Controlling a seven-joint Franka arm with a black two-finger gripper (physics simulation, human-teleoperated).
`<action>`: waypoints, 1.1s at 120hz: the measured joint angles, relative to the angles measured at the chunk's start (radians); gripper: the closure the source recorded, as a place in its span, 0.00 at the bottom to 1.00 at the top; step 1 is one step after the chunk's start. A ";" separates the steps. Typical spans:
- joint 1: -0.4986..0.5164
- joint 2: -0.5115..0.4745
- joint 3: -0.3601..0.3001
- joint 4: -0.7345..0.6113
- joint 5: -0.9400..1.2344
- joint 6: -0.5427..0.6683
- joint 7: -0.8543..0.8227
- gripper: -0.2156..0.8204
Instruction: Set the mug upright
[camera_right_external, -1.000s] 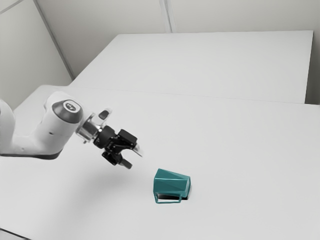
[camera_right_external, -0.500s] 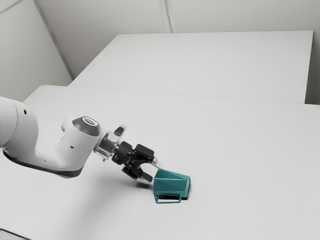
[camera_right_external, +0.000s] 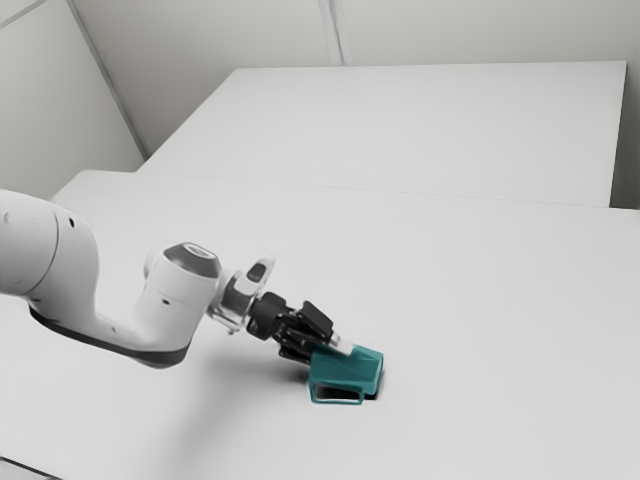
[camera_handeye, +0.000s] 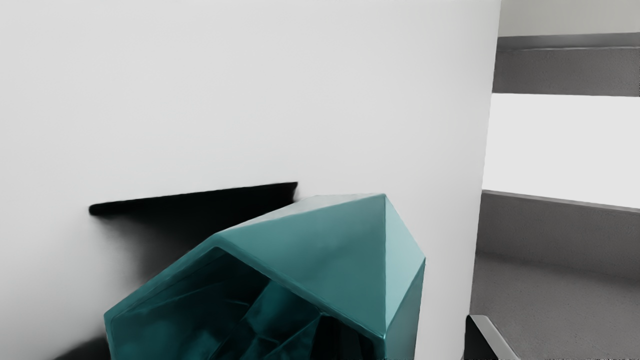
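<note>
The black gripper (camera_right_external: 327, 353) is at the open end of the teal mug (camera_right_external: 352, 372), which lies on its side on the white table (camera_right_external: 480, 300). Its handle points toward the exterior view's bottom edge. In the wrist view, the mug (camera_handeye: 310, 255) has its dark mouth facing my hand. The gripper (camera_handeye: 402, 335) stands open across the mug's wall: one fingertip (camera_handeye: 482, 335) is outside, and a dark shape inside the mouth looks like the other. A gap shows between the outer fingertip and the wall.
A second white surface (camera_right_external: 430, 130) stands beyond the table, before pale walls (camera_right_external: 480, 30). The table's edge and grey structures (camera_handeye: 555, 295) beyond it appear in the wrist view, on the side of the outer fingertip.
My hand has moved toward the exterior view's right and lower down, from short of the mug to its mouth. The mug has shifted very slightly.
</note>
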 joint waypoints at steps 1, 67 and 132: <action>0.000 -0.001 0.000 0.001 0.000 0.000 0.001 0.70; 0.026 -0.079 -0.001 0.002 0.009 -0.006 0.048 0.94; 0.028 -0.150 0.075 0.376 1.013 -0.131 -0.251 0.96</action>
